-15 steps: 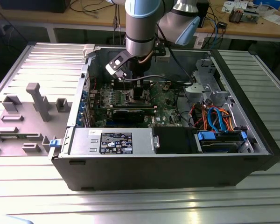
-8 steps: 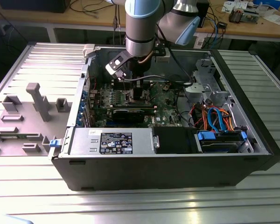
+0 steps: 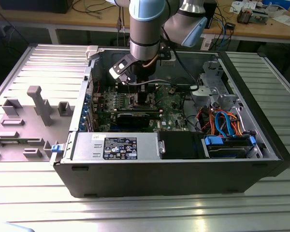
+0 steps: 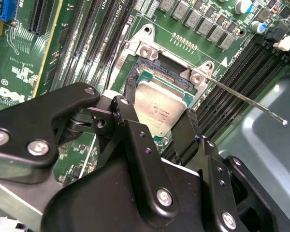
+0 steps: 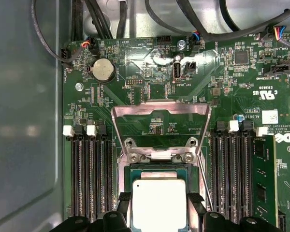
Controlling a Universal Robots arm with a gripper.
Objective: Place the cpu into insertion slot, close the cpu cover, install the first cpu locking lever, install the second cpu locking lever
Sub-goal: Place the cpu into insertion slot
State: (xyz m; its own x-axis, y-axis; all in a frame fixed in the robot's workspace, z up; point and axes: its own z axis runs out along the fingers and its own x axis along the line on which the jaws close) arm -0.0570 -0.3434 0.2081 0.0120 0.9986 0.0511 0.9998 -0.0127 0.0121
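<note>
The cpu (image 4: 157,108) is a silver-grey square chip lying flat between my two black fingers (image 4: 130,104), directly over the insertion slot (image 4: 159,72) on the green motherboard (image 3: 174,104). My gripper (image 5: 159,199) is shut on the cpu (image 5: 158,203), one finger against each of two opposite sides. The slot's dark contact field and green frame (image 5: 157,170) show just beyond the chip's edge. The cpu cover (image 5: 159,110), a silvery frame with a large window, stands swung open away from the slot. A thin locking lever (image 4: 251,100) sticks up, unlatched. In the exterior view my gripper (image 3: 137,86) is down inside the computer case.
Long black memory slots (image 5: 89,174) flank the socket on both sides, one with a green module (image 5: 263,179). The grey case wall (image 5: 24,121) lies close by. Cables (image 3: 222,121), a drive cage (image 3: 217,84) and the power supply (image 3: 116,147) crowd the case.
</note>
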